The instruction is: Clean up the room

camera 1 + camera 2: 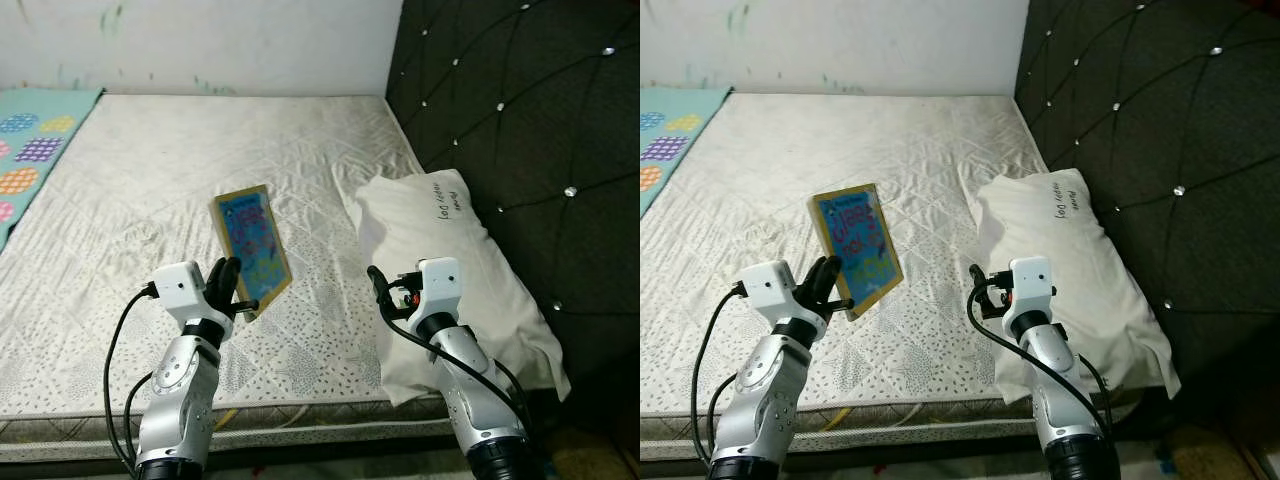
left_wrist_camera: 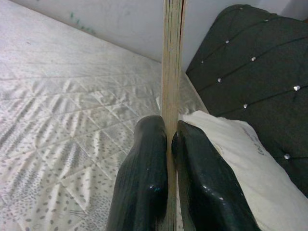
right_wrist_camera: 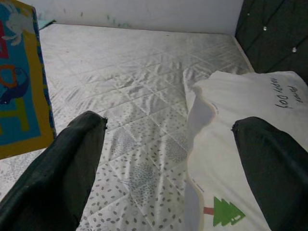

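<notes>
A thin picture book with a blue, yellow-bordered cover is lifted off the white mattress, tilted upright. My left gripper is shut on its lower near corner; the left wrist view looks along the book's edge pinched between both black fingers. My right gripper hovers open over the mattress beside the white pillow, holding nothing; its wrist view has the book to one side and the pillow to the other.
A dark quilted headboard rises on the right behind the pillow. A teal patterned blanket lies along the mattress's far left. A white wall backs the bed. The mattress's near edge is just below my arms.
</notes>
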